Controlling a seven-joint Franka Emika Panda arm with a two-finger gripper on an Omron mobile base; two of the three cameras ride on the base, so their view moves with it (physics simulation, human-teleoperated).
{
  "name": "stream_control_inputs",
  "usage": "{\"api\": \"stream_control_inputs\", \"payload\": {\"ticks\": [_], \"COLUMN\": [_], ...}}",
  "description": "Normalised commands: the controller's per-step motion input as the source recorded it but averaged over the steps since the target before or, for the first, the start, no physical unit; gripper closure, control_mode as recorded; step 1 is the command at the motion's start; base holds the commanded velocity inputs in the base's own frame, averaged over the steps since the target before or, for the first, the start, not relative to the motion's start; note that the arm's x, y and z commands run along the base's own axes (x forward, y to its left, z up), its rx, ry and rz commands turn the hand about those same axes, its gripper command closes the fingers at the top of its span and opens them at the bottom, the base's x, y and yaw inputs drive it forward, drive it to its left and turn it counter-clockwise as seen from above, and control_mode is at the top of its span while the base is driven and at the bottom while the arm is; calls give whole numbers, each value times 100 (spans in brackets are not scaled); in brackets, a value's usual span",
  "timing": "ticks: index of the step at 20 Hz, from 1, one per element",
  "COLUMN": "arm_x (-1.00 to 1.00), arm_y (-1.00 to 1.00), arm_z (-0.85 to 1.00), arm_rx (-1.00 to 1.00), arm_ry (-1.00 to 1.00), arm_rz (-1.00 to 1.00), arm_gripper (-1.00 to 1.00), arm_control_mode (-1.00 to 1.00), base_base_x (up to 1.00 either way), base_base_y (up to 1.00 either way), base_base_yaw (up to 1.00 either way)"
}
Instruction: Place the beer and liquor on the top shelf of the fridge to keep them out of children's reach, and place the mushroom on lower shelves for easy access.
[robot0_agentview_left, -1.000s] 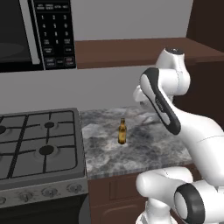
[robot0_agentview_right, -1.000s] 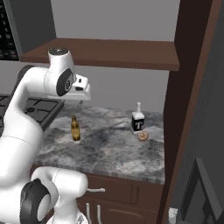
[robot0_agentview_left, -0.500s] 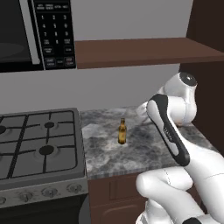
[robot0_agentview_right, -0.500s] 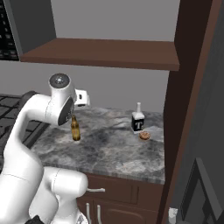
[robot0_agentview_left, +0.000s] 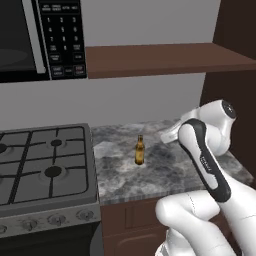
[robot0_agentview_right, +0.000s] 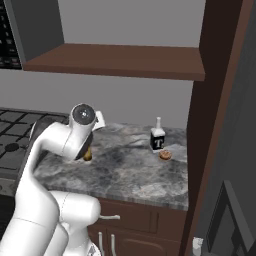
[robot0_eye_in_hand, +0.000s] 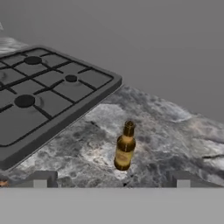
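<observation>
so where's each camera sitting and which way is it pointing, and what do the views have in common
Left base view: behind the arm on its left, facing forward and down at the counter, stove and beer; the white arm rises at lower right.
Right base view: behind on the right, facing the same counter, with the liquor and mushroom; the arm rises at lower left.
Hand view: on the hand, looking along the open claw at the beer, stove beyond; both dark fingertips show at the bottom.
Shared: all three views show the grey counter, the stove and the beer.
</observation>
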Motion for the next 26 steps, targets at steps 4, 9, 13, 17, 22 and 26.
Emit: {"api": "stream_control_inputs", "payload": {"ticks": [4, 9, 13, 17, 22, 26], "arm_x": [0, 0, 0, 1, 6, 18], "arm_y": [0, 0, 0, 0, 0, 2], "arm_z": [0, -17, -35, -45, -41, -24], "arm_rx": [0, 0, 1, 2, 4, 8], "arm_ry": [-2, -9, -16, -16, -9, 0], "arm_rz": [26, 25, 20, 18, 13, 5], "arm_gripper": [-100, -100, -100, -100, -100, -100], "arm_control_mode": [-100, -100, -100, -100, -100, -100], "base_base_x": [0, 0, 0, 0, 0, 0], "base_base_y": [0, 0, 0, 0, 0, 0], "base_base_yaw": [0, 0, 0, 0, 0, 0]}}
